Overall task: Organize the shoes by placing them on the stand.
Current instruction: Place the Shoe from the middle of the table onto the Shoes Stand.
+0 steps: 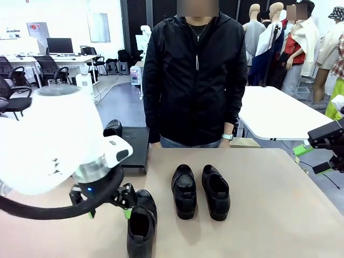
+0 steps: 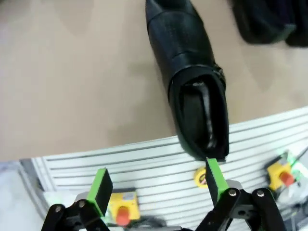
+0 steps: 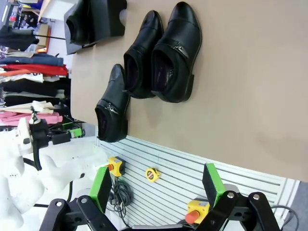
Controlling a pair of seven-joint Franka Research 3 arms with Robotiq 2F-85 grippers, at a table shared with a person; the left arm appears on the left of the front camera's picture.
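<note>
Two black glossy shoes [image 1: 184,191] [image 1: 216,191] lie side by side mid-table, toes away from me. A third shoe [image 1: 141,226] [image 2: 192,72] lies near the table's front edge. A fourth shoe [image 1: 113,129] [image 3: 77,21] rests on the black stand [image 1: 134,148] [image 3: 103,17] at the far left. My left gripper [image 1: 109,214] [image 2: 159,185] hangs open and holds nothing, just left of the third shoe's heel, with one green pad [image 2: 215,180] close to it. My right gripper [image 1: 312,159] [image 3: 156,185] is open and holds nothing, off the table's right side.
A person in a black jacket [image 1: 193,75] stands at the far edge, behind the stand and the pair. Below the front edge a ribbed white panel [image 2: 144,163] carries yellow stop buttons [image 2: 122,207]. A white table [image 1: 279,113] stands at the back right.
</note>
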